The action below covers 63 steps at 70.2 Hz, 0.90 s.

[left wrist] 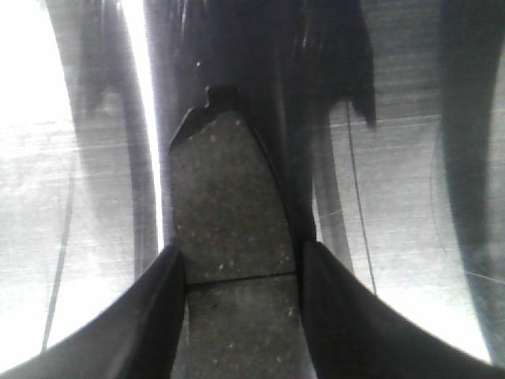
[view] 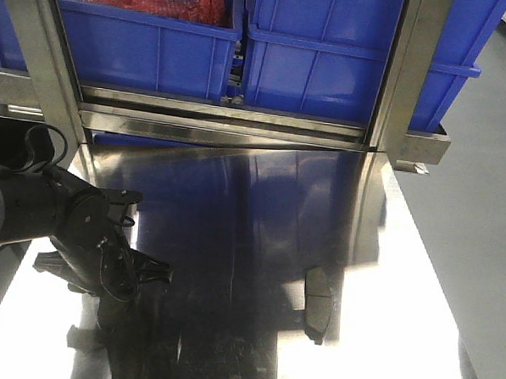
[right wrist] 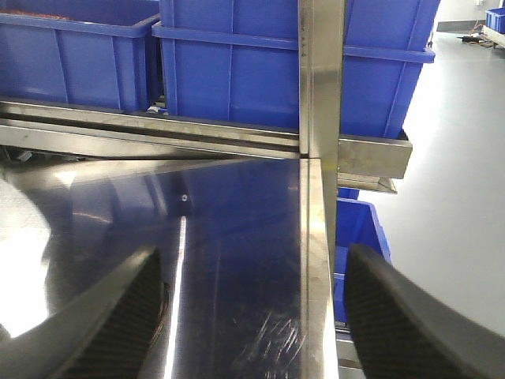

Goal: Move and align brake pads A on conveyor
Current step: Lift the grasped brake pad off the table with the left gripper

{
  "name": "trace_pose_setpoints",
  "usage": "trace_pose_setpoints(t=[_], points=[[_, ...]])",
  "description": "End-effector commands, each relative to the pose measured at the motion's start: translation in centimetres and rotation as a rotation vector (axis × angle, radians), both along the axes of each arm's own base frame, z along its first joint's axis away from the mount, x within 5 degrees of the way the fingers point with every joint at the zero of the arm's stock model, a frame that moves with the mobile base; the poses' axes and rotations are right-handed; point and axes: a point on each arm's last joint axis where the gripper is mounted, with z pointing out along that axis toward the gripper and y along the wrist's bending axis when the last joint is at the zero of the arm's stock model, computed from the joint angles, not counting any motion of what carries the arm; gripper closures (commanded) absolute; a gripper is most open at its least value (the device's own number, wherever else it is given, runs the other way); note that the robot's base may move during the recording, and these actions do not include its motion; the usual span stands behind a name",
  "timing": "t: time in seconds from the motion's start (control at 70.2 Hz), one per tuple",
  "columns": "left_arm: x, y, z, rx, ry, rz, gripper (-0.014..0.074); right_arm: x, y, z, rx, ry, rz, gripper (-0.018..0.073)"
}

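In the left wrist view a dark grey brake pad (left wrist: 225,197) with a centre groove runs lengthwise away from the camera. My left gripper (left wrist: 241,264) is shut on it, a black finger pressing each long edge at the groove. The steel table (left wrist: 410,197) shows around it. In the front view the left gripper (view: 151,273) is low over the table's near left. Another brake pad (view: 317,303) lies on the steel at the right. My right gripper (right wrist: 254,260) is open and holds nothing, above the table's right edge (right wrist: 316,260). The conveyor is out of view.
Blue bins (view: 159,40) stand on a rack behind the table, one holding red parts (view: 186,3). Steel uprights (view: 408,70) rise at the table's back corners. Grey floor (view: 481,210) lies past the table's right edge, with another blue bin (right wrist: 359,229) below it.
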Motion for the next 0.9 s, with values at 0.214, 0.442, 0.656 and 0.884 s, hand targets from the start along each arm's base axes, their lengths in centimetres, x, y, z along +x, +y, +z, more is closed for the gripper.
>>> trace_pose_setpoints(t=[0.214,0.442,0.656,0.884], points=[[0.2,0.0,2.6,-0.021,-0.105,-0.024,0.0605,0.1,-0.1,1.4,0.005,-0.089,-0.012,0.0090],[-1.0,0.9,6.6,-0.011,-0.199,-0.050,0.0605,0.1,-0.1,1.4,0.005,-0.089,-0.012,0.0090],[-3.7,2.3,10.5,-0.036,-0.309,-0.070,0.0605,0.1,-0.1,1.4,0.005,-0.089,-0.012,0.0090],[-8.2,4.3,13.0,-0.081,-0.415,-0.065,0.0605,0.1,-0.1,1.4,0.005,-0.089,-0.012,0.0090]])
